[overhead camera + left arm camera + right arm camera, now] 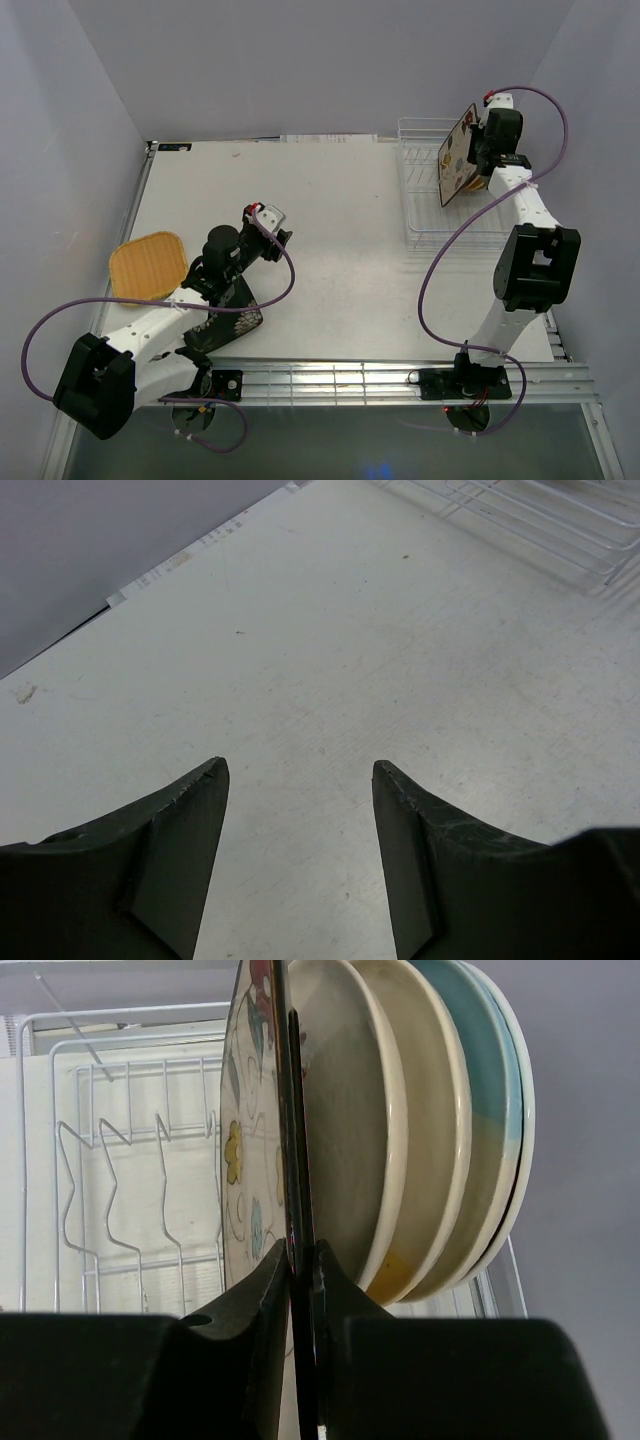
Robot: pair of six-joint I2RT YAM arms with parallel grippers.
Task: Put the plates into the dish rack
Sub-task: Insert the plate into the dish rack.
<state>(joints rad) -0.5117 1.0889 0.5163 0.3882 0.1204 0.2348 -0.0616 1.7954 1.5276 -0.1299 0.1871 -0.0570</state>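
My right gripper (303, 1250) is shut on the rim of the flowered cream plate (245, 1150), which it holds upright and edge-on over the white wire dish rack (120, 1190). Close behind that plate, several round plates (440, 1140) stand on edge in the rack, one with a yellow patch and one blue. From above, the flowered plate (458, 155) hangs over the dish rack (425, 195) at the back right. My left gripper (300, 770) is open over bare table, holding nothing. An orange-yellow plate (148, 263) lies flat at the left edge. A black floral plate (225, 325) lies partly under the left arm.
The left part of the rack (90, 1160) shows bare tines. A corner of the rack (540, 520) appears far ahead of the left gripper. Grey walls close in the table on three sides. A metal rail (340, 380) runs along the near edge between the arm bases.
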